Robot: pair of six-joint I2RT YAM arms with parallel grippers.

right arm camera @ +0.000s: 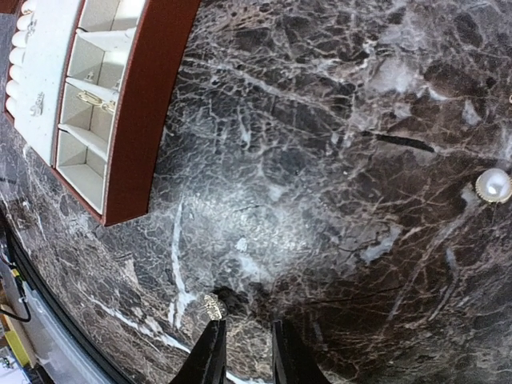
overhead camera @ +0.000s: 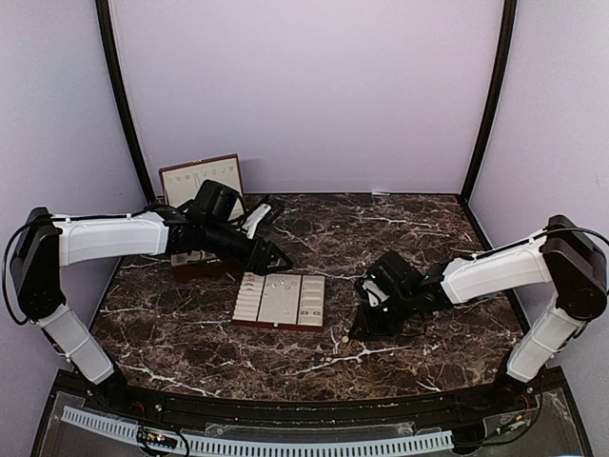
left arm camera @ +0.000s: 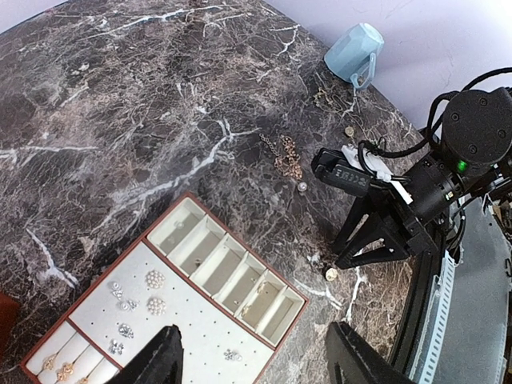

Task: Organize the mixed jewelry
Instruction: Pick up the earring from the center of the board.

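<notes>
Made out no legible text, label, brand, number or sign anywhere in the three views.

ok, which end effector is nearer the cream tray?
Left. The left end effector hovers over the cream tray; the right end effector is low beside its right side, clearly apart.
</notes>
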